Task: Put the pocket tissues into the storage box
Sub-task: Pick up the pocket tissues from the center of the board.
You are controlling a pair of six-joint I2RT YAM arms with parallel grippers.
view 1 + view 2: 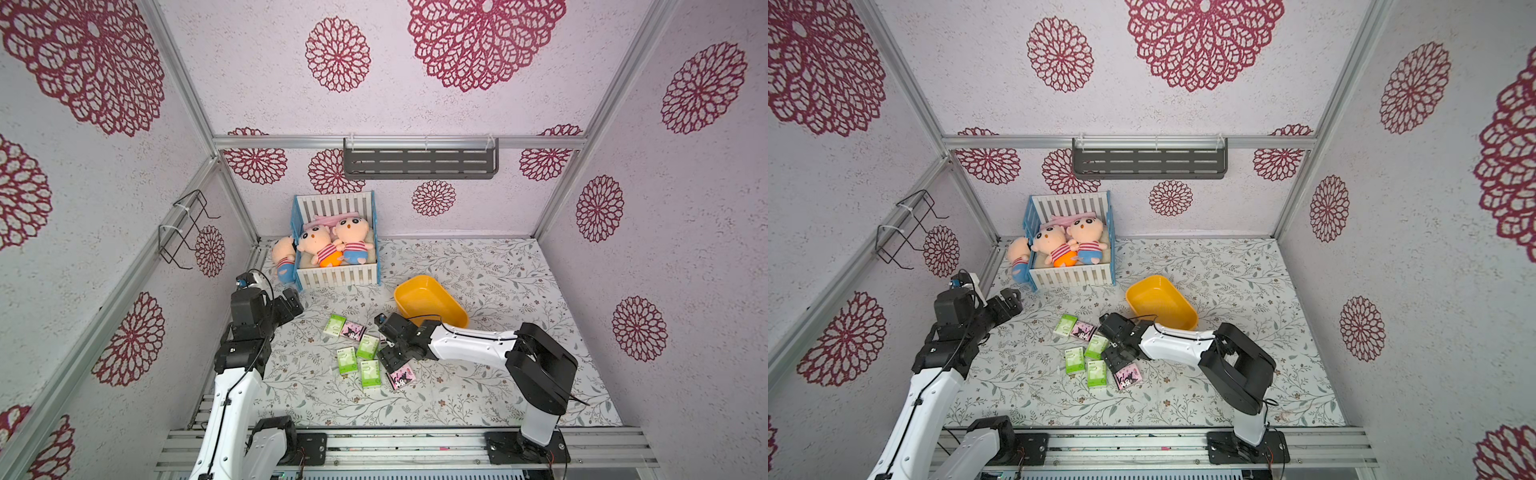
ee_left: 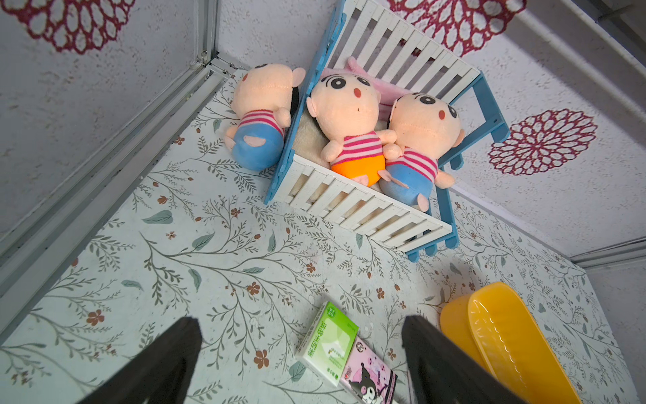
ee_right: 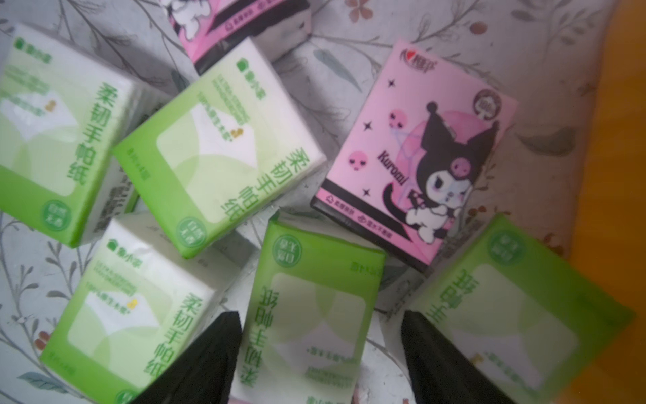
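Several pocket tissues lie clustered mid-table, some green-and-white (image 1: 346, 360) and some pink (image 1: 353, 330). My right gripper (image 3: 320, 314) is low over the cluster and open. Its jaws straddle one green packet (image 3: 307, 286); one finger is at the packet's edge and a gap shows at the other. That packet is hidden under the gripper (image 1: 388, 363) in both top views. A pink packet (image 1: 403, 377) lies just beside it. The yellow storage box (image 1: 430, 301) sits tilted just behind the right wrist. My left gripper (image 1: 293, 305) hovers open and empty, left of the cluster.
A white-slatted, blue-sided crate (image 1: 337, 276) with plush dolls stands at the back left, and another doll (image 1: 284, 257) lies outside it. A grey shelf (image 1: 419, 162) hangs on the back wall and a wire rack (image 1: 183, 228) on the left wall.
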